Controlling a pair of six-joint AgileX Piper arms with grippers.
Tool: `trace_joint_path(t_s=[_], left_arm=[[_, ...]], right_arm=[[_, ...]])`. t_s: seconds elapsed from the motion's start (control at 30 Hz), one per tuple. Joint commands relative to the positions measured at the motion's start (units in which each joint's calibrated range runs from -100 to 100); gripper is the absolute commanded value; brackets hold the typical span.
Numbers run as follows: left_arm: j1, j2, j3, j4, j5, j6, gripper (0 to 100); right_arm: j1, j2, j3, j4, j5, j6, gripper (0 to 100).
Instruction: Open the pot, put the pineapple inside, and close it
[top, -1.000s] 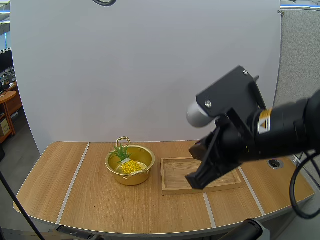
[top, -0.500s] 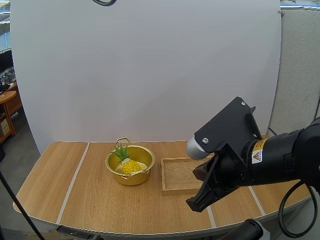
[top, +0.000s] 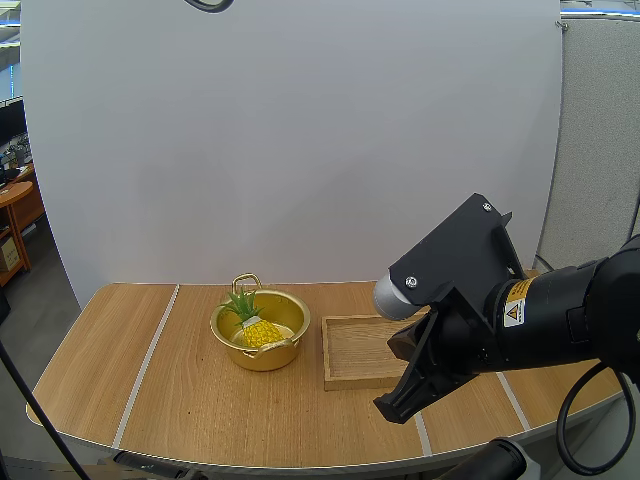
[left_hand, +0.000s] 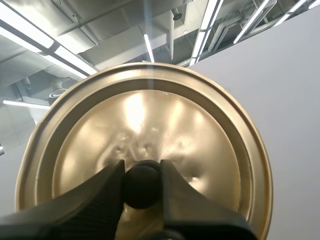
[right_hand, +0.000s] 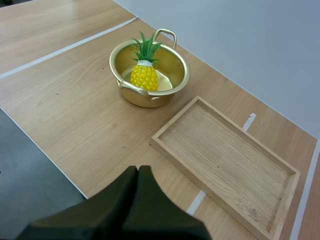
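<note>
The pot (top: 285, 306) sits open in the middle of the table (top: 190, 400), left of centre in the high view. The pineapple (top: 258, 328) is already inside it, leaning with its green leaves up by the rim. Only the closing is left, by my reading.

My left gripper (left_hand: 142, 169) has the lid (left_hand: 150, 115), its jaws pinching the black knob (left_hand: 142, 186) from both sides. The golden disc faces that camera flat on. My right gripper (right_hand: 138, 175) has its jaws pressed together into one dark wedge holding nothing. In the high view it hangs at the lower right of the frame over the near edge of the wooden tray (top: 328, 352), well apart from the pot.

To close well, I would bring the lid level and centred over the rim before going down, then lower slowly. The leaves look tall enough to catch the lid and tip it, so I would watch for a tilt and come straight down rather than sliding in from the side. I would let go of the knob only once the lid sits flat all round. The right arm looks clear of the path, so it need not move.
</note>
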Motion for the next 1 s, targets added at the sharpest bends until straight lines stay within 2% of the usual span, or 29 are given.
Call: trace_joint_path(t_s=[0.0, 0.33, 0.97], left_arm=[[0.12, -0.37, -0.42, 0.13, -2.52, -0.29, 0], [0.12, -0.37, -0.42, 0.13, -2.52, -0.29, 0], [0.12, -0.37, -0.42, 0.13, -2.52, -0.29, 0]], right_arm=[[-0.18, 2.18, 0.18, -0.15, 0.00, -0.17, 0], [-0.18, 14.16, 0.04, 0.64, -7.72, -0.17, 0], [-0.18, 14.62, 0.04, 4.12, -10.21, -0.48, 0]])
